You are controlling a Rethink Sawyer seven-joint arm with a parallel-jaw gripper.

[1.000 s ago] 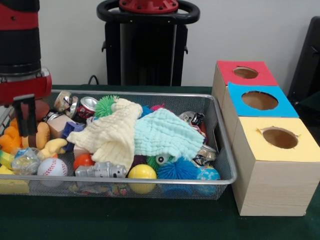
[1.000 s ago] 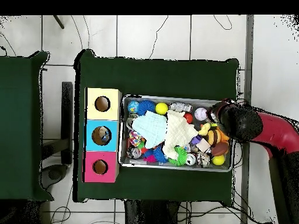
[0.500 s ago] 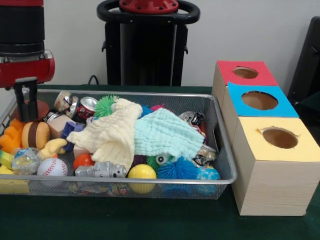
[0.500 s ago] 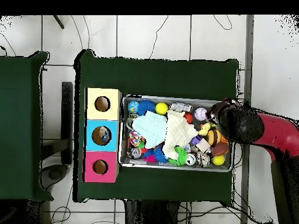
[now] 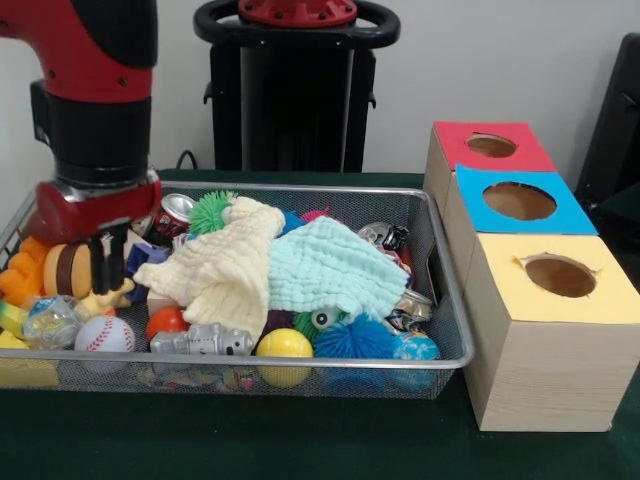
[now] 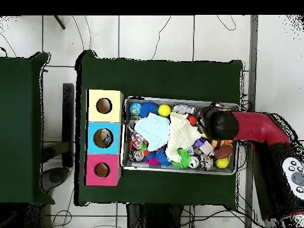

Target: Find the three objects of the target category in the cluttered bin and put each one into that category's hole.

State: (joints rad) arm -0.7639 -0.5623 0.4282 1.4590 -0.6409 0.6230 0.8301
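In the front view, the red and black arm's claw (image 5: pixel 104 262) hung low at the left of the frame inside the wire mesh bin (image 5: pixel 440 300), its dark fingers (image 5: pixel 100 265) a little apart and grasping nothing, just above a yellow duck-shaped toy (image 5: pixel 103 294) and beside a brown and tan burger-like toy (image 5: pixel 70 270). A pale yellow cloth (image 5: pixel 222 265) and mint green cloth (image 5: pixel 330 268) covered the bin's middle. A white baseball (image 5: pixel 104 334), yellow ball (image 5: pixel 284 344) and blue spiky ball (image 5: pixel 352 338) lined the bin's lower rim. The red-topped box (image 5: pixel 490 146), blue-topped box (image 5: pixel 520 200) and yellow-topped wooden box (image 5: pixel 560 275) stood touching the bin's right edge; bare green tabletop (image 5: pixel 250 440) lay below.

In the overhead view, the arm (image 6: pixel 249 126) entered from the right over the bin's (image 6: pixel 178 169) right third; the left two thirds lay uncovered.
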